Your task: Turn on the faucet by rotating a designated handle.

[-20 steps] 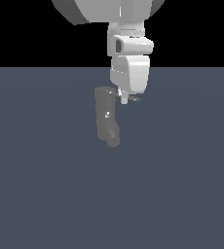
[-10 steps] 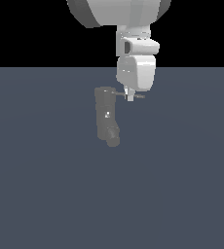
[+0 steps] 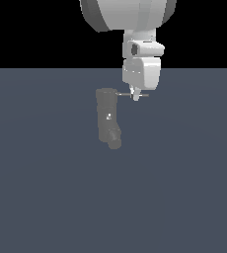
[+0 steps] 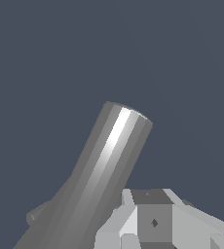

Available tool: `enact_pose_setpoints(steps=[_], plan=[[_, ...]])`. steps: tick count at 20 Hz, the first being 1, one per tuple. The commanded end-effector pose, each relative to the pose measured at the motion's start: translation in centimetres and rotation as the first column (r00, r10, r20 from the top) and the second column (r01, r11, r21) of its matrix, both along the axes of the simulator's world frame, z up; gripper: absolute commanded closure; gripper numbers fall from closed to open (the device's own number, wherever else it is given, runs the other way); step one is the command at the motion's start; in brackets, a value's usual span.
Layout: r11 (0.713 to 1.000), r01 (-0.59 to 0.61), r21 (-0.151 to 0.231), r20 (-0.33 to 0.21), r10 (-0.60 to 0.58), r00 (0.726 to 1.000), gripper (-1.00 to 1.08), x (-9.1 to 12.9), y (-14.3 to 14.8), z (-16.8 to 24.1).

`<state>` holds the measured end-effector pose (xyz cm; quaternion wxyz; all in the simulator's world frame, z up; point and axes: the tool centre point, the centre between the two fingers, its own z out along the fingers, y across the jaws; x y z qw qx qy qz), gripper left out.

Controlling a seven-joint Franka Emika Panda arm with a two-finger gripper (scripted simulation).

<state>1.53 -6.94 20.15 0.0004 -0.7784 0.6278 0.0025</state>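
Observation:
The faucet (image 3: 107,116) is a dull grey upright cylinder with a stubby spout (image 3: 114,142) at its lower end. The handle (image 3: 123,94) is a thin grey rod that sticks out from the faucet's top toward the exterior view's right. My gripper (image 3: 135,97) hangs from the white arm, and its fingertips sit together at the handle's outer half, touching or just in front of it. The jaws look shut, with nothing held between them. In the wrist view the faucet body (image 4: 106,168) fills the middle and my fingers (image 4: 153,221) show at the edge.
A flat dark grey-blue floor (image 3: 184,188) lies all around the faucet. The big white arm link (image 3: 128,12) hangs above the faucet.
My gripper has moved toward the exterior view's right and slightly up, away from the faucet body. More of the handle rod now shows beside my fingertips.

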Motion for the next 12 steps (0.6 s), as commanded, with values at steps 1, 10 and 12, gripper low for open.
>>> enact_pose_setpoints(steps=[1,10,12], plan=[[1.0,0.018,-0.003,0.003,-0.018,1.0,1.08,0.7,-1.6,0.0],[1.0,0.026,-0.004,0.003,-0.026,1.0,1.08,3.1,-3.6,0.0],[1.0,0.027,-0.004,0.003,-0.027,1.0,1.08,3.4,-3.8,0.0]])
